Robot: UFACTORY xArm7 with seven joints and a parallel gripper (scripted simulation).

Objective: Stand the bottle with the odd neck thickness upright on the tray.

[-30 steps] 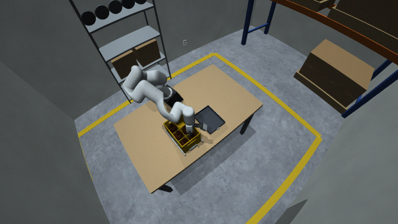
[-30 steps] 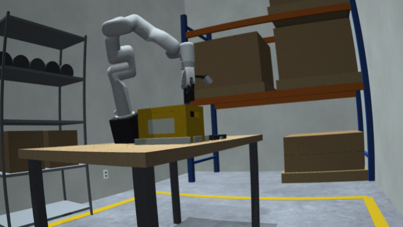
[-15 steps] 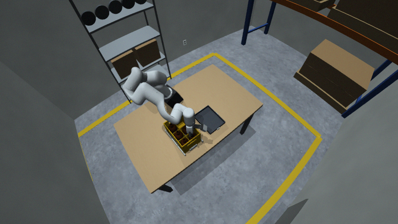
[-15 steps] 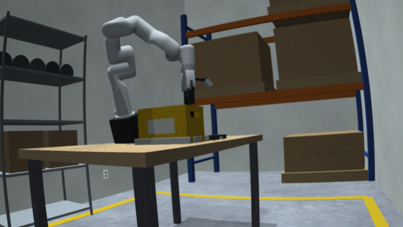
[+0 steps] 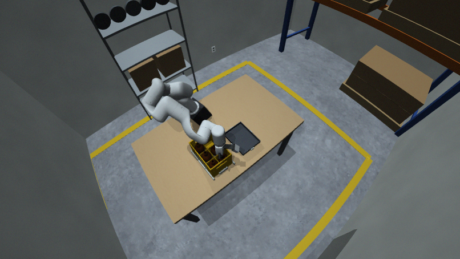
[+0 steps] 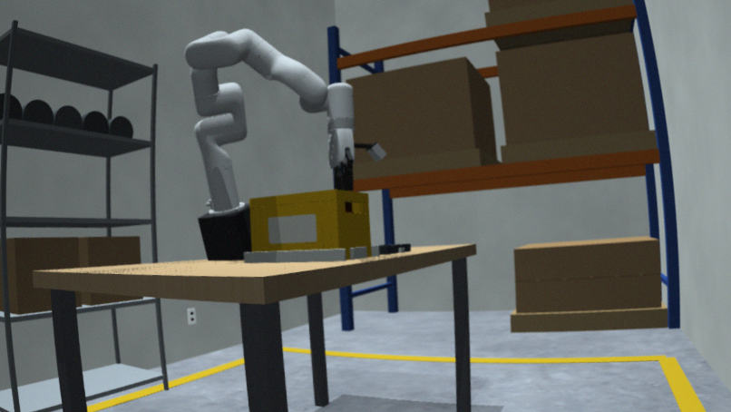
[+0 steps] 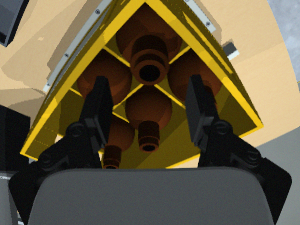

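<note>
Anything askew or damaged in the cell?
Nothing stands out. The crate sits level on the table, bottles inside, none seen toppled; the tray lies flat beside it. No spill or breakage visible.

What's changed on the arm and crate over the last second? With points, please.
The gripper (image 5: 220, 156) (image 6: 343, 185) (image 7: 148, 89) has lowered slightly toward the crate (image 5: 222, 166) (image 6: 298, 204) (image 7: 237, 106). It's open now, with no bottle visibly taken hold of or let go. Crate and tray (image 5: 242, 137) (image 6: 397, 249) (image 7: 11, 18) are where they were.
</note>
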